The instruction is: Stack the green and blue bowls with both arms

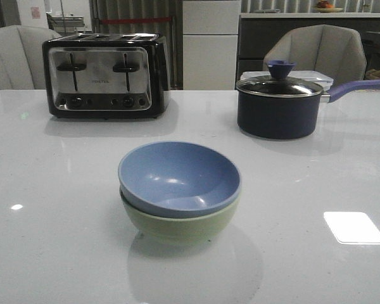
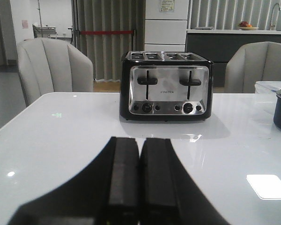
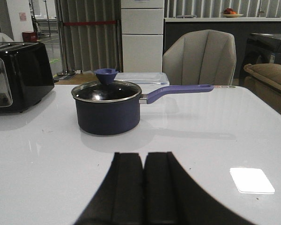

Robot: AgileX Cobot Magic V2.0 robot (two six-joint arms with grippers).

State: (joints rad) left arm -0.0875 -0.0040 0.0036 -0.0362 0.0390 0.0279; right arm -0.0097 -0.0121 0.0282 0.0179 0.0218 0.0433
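Note:
The dusty blue bowl (image 1: 177, 176) sits nested inside the pale green bowl (image 1: 177, 226) at the middle of the white table, towards the front, in the front view. Neither gripper shows in the front view. My left gripper (image 2: 140, 143) is shut and empty, low over the table and facing the toaster. My right gripper (image 3: 144, 157) is shut and empty, low over the table and facing the saucepan. The bowls do not show in either wrist view.
A black and chrome toaster (image 1: 106, 76) stands at the back left. A dark navy lidded saucepan (image 1: 278, 105) with a long handle (image 1: 360, 88) stands at the back right, a clear lidded box (image 1: 316, 78) behind it. Grey chairs stand beyond the table's far edge.

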